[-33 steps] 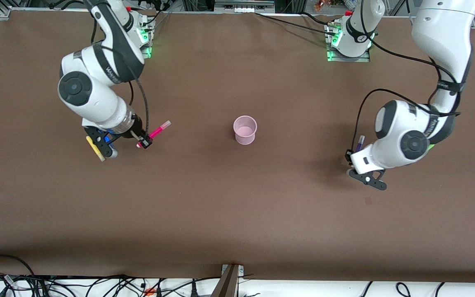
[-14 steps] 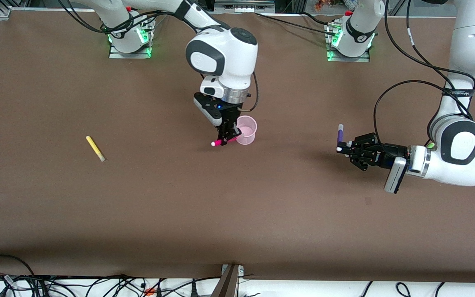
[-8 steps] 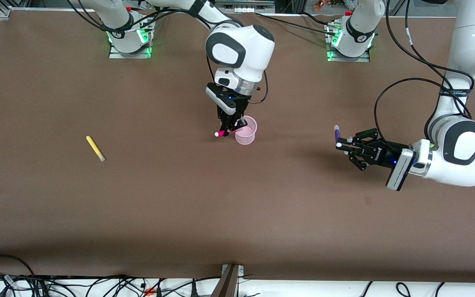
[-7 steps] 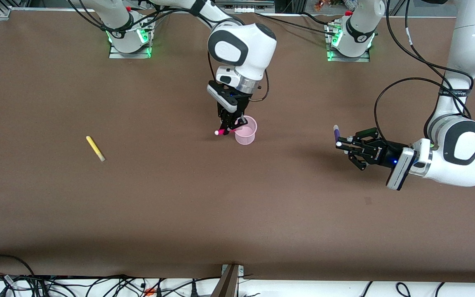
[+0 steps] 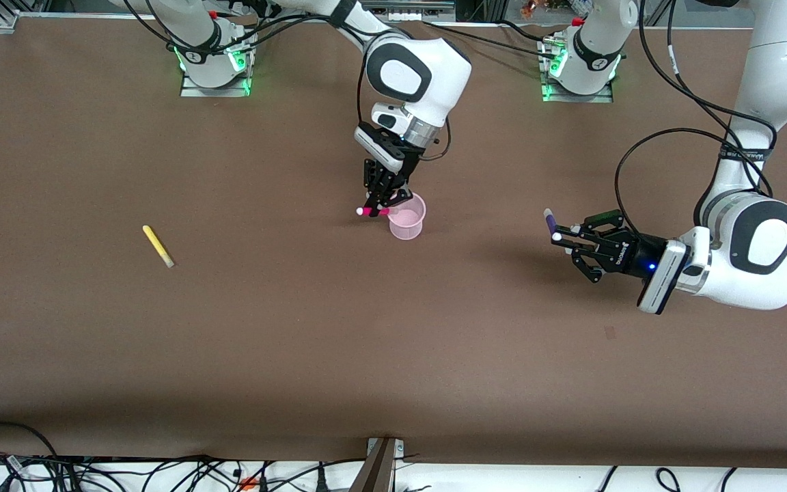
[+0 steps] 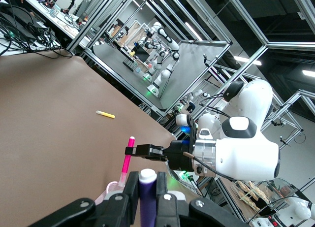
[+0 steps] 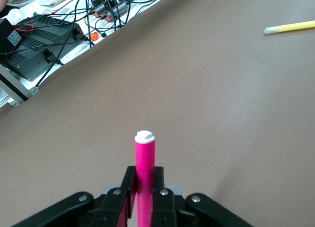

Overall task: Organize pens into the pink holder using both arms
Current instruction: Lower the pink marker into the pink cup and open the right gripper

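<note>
The pink holder (image 5: 406, 223) stands upright mid-table. My right gripper (image 5: 381, 207) is shut on the magenta pen (image 5: 373, 212), holding it tilted at the holder's rim, one end over the mouth. In the right wrist view the magenta pen (image 7: 144, 178) sticks up between the shut fingers. My left gripper (image 5: 560, 236) is shut on the dark purple pen (image 5: 549, 222), in the air toward the left arm's end of the table. In the left wrist view the purple pen (image 6: 146, 197) sits between the fingers. The yellow pen (image 5: 158, 246) lies on the table toward the right arm's end. The light green pen is hidden.
The brown table (image 5: 339, 342) stretches wide around the holder. Cables and a grey metal post (image 5: 376, 471) lie along the edge nearest the front camera. The two arm bases (image 5: 216, 61) stand along the farthest edge.
My right gripper has carried the magenta pen from beside the yellow pen to the holder's rim and tilted it. My left gripper has lifted the purple pen and drifted slightly toward the holder.
</note>
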You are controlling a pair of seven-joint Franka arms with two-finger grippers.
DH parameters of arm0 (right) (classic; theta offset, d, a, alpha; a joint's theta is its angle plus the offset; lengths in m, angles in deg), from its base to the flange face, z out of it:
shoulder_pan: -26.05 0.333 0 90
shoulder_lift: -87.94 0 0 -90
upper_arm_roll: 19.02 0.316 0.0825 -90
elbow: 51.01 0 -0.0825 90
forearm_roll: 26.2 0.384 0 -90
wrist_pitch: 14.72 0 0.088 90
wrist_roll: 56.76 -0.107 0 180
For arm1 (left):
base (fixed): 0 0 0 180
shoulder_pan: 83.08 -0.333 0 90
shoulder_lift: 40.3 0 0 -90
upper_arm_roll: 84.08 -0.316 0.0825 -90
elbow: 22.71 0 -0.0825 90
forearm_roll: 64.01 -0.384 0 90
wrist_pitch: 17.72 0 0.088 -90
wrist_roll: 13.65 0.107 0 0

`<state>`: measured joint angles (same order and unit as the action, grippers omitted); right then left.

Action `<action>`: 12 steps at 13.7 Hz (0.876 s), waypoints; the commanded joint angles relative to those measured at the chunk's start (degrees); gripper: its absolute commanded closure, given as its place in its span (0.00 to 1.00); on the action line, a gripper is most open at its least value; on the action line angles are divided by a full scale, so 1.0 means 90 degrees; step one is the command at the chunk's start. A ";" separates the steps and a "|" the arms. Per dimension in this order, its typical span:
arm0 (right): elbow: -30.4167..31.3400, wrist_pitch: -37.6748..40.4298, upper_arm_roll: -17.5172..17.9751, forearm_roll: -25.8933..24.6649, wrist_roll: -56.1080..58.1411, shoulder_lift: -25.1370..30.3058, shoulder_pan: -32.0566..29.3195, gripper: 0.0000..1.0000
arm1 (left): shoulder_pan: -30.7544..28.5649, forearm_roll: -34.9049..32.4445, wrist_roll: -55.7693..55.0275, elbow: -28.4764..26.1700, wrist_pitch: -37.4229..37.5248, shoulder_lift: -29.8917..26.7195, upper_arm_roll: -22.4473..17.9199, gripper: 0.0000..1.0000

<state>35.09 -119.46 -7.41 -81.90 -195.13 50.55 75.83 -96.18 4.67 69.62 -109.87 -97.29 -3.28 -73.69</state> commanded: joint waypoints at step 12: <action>-0.0728 0.0153 -0.0079 -0.0110 -0.0446 -0.0543 0.0300 0.41 | 0.0030 0.0133 0.0074 0.0134 0.0100 0.0067 0.0028 1.00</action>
<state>30.39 -119.43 -7.58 -81.93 -198.32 46.58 77.43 -96.15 4.67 69.81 -109.82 -97.27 -3.19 -73.50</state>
